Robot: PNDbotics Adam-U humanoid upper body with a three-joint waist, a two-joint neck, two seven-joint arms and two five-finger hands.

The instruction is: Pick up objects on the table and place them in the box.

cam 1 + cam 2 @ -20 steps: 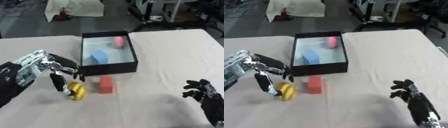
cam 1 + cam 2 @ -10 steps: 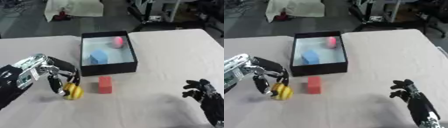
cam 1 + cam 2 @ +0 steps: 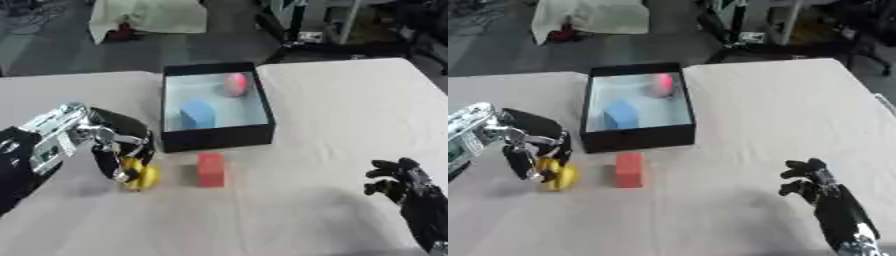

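Your left hand (image 3: 109, 145) was down at the left side of the tabletop (image 3: 332, 110), its fingers curled round the yellow object (image 3: 140, 176), which looked like a small striped ball. The ball lay against the cloth or only just clear of it; I could not tell which, since the fingers covered its upper half. To do this step well, you needed the thumb and fingers closed on opposite sides of the ball before you raised the arm, because a curved, smooth thing pinched off-centre would likely swing or slip. A straight lift came first, then a carry to the right and away from you.

Just beside the yellow ball, to its right, the red block (image 3: 210, 169) stood on the tabletop, apart from the hand. You had to keep the fingers from brushing it as you lifted, as it was the next candidate for picking.

Beyond the block sat the black box (image 3: 218, 138), its near wall facing you. Inside were a blue block (image 3: 199, 113) and a pink ball (image 3: 235, 84). The yellow ball had to clear that near wall, so height mattered before any travel toward it.

Far right, near the lower corner, your right hand (image 3: 398, 179) rested idle with fingers loosely bent, holding nothing, well apart from everything else.
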